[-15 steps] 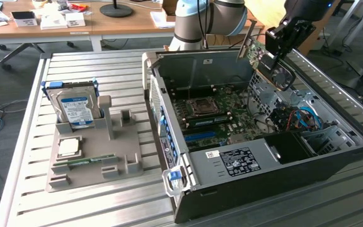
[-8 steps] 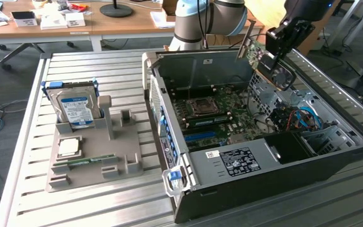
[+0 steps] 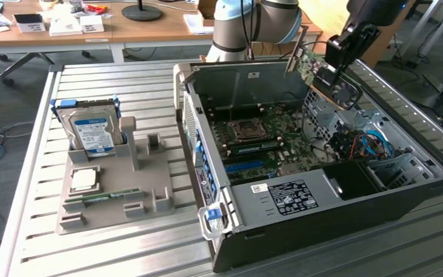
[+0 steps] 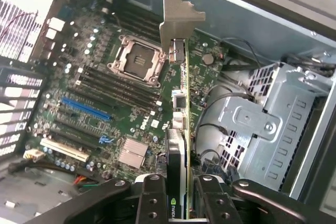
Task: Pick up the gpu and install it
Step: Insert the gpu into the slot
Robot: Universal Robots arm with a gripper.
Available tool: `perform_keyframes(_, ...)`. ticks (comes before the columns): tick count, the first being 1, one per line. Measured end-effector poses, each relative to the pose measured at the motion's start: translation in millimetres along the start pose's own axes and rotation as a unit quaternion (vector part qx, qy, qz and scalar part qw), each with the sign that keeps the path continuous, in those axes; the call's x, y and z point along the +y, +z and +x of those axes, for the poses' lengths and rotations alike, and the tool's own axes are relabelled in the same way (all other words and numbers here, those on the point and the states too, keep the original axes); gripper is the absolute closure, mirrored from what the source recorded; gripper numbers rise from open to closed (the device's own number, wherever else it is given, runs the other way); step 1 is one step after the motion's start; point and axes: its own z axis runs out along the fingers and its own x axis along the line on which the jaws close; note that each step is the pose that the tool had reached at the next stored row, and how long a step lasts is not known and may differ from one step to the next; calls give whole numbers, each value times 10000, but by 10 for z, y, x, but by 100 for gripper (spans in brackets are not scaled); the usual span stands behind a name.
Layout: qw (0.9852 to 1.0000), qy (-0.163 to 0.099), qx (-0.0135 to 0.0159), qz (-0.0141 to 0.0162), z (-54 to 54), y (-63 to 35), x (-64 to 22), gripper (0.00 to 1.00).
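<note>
My gripper (image 3: 338, 55) is shut on the gpu (image 3: 323, 74), holding it in the air above the far right rim of the open computer case (image 3: 406, 190). In the wrist view the gpu (image 4: 181, 129) is edge-on between my two black fingers (image 4: 153, 200), with its silver end bracket (image 4: 177, 19) pointing away from the wrist. The card hangs over the green motherboard (image 4: 105, 93), apart from it, with the blue slot (image 4: 86, 108) and the CPU socket (image 4: 137, 59) off to one side. In the exterior view the motherboard (image 3: 260, 138) lies on the case floor.
A silver drive cage (image 4: 262, 124) and cables sit close beside the card inside the case. On the exterior view's left, a grey holder (image 3: 141, 202) carries a hard drive (image 3: 92, 130), a memory stick (image 3: 110, 196) and a chip (image 3: 85, 179). Desks stand behind the slatted table (image 3: 129, 81).
</note>
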Motion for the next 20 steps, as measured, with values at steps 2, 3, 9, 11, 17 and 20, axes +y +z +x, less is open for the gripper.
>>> perform_keyframes(2,9999,-144,12,-3,0,0,0,73)
perform_keyframes(3,9998,-222,18,-5,0,1,0,73)
perform_keyframes(9,9976,-686,55,-15,0,2,0,73)
perform_keyframes(11,9963,-859,69,-18,0,2,0,73)
perform_keyframes(17,9907,-1359,110,-29,0,3,0,73)
perform_keyframes(20,9871,-1598,129,-34,0,3,0,73)
